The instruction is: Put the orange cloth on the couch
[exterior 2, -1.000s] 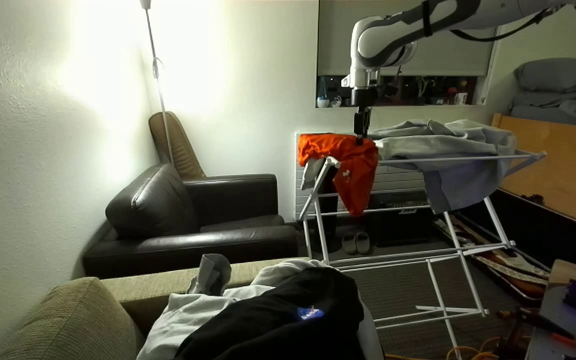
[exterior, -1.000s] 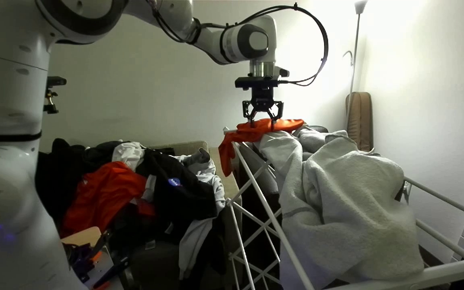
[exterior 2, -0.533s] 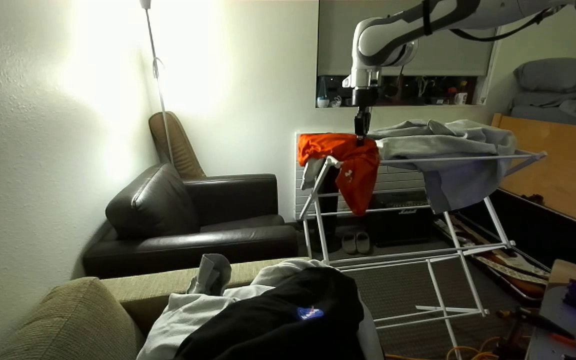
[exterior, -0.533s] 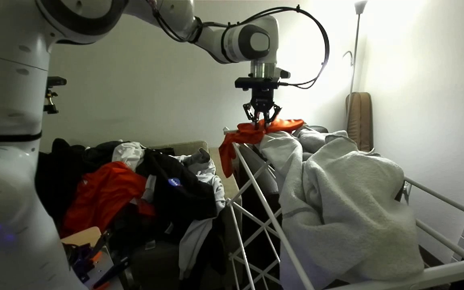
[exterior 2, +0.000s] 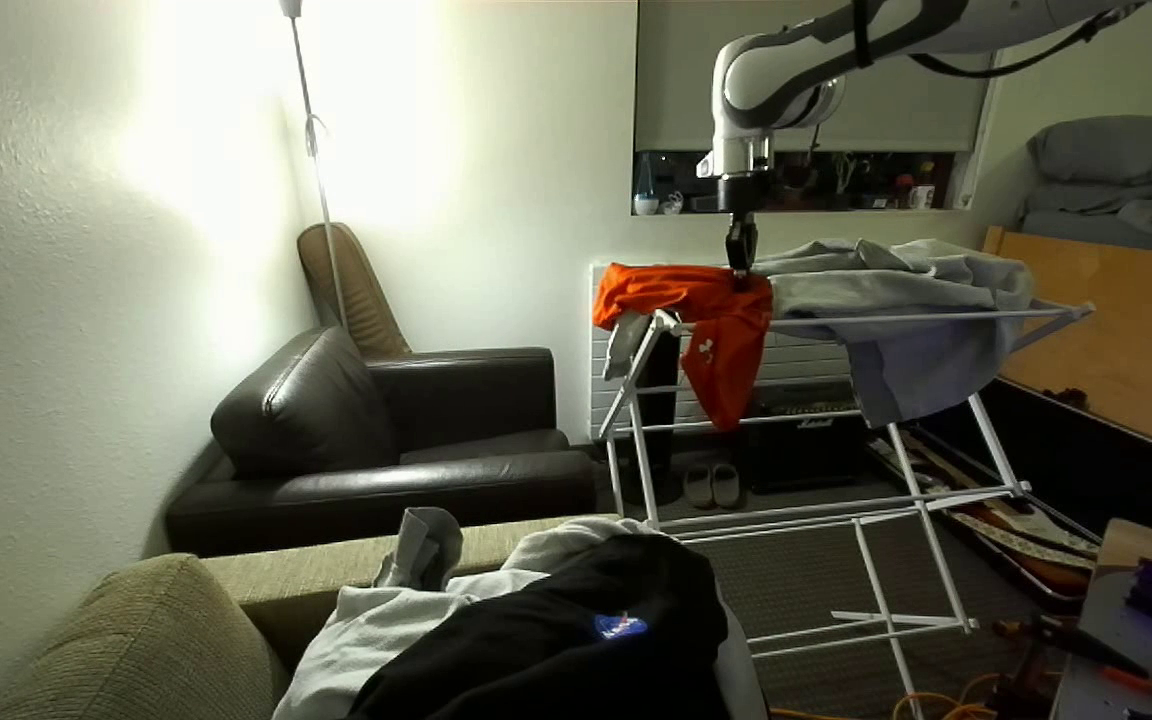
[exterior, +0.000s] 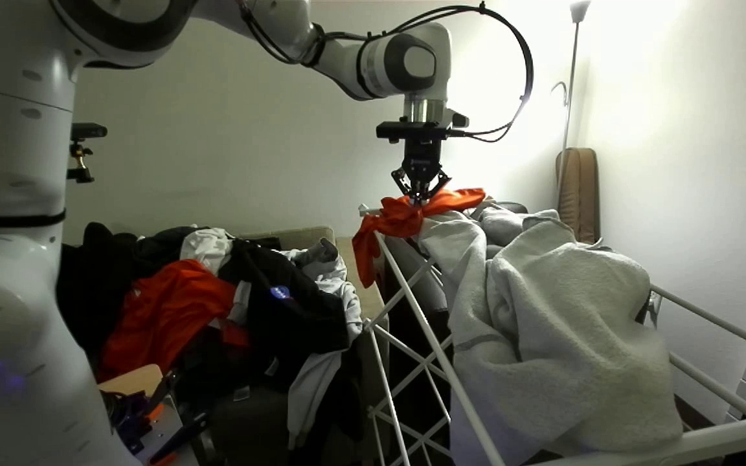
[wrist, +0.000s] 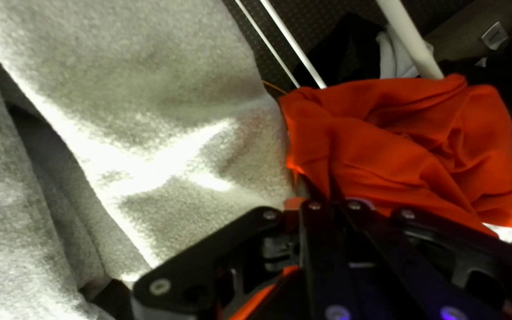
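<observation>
The orange cloth [exterior: 392,223] lies bunched over the end of the white drying rack [exterior: 723,437], one part hanging down. In an exterior view its hanging part [exterior 2: 726,370] bears a small pale logo. My gripper [exterior: 418,200] points straight down at the top of the cloth, its jaws brought together with a fold pinched between them. From the wrist, orange folds [wrist: 398,151] run in to the gripper [wrist: 334,202]; the very tips are buried in fabric. The couch [exterior 2: 386,490], dark and leather-like, stands left of the rack in an exterior view.
A large grey-white sheet [exterior: 561,336] drapes the rack right beside the cloth. A beige sofa [exterior 2: 126,640] carries a clothes heap with a black garment [exterior 2: 576,620] and a deeper-red one [exterior: 172,310]. A tall lamp [exterior 2: 316,170] and brown case [exterior 2: 356,290] stand behind the couch.
The jaws have come together from wide apart, gathering the cloth between them. Gripper and cloth have shifted slightly, to the right in an exterior view.
</observation>
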Controlling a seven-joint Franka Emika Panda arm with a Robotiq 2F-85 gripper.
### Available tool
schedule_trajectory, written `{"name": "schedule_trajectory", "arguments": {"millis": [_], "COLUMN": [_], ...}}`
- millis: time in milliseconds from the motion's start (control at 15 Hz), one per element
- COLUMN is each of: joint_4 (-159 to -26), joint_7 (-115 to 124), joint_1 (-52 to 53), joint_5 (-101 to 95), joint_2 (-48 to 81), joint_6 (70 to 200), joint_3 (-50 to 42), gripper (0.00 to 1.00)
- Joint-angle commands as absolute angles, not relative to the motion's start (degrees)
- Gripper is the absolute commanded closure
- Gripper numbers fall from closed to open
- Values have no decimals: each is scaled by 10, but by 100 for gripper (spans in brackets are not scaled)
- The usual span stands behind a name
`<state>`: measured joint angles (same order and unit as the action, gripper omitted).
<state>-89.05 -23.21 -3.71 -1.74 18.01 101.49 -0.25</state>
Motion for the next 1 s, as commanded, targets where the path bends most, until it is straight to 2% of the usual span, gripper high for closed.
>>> {"name": "schedule_trajectory", "arguments": {"millis": [0, 933], "joint_4": [-952, -1061], "joint_7": [-210, -194], "joint_1": [-32, -5], "joint_5": [-52, -79], "joint_2": [116, -39], "joint_6": [1004, 964], "joint_3": [-7, 4], "gripper": [99, 99]}}
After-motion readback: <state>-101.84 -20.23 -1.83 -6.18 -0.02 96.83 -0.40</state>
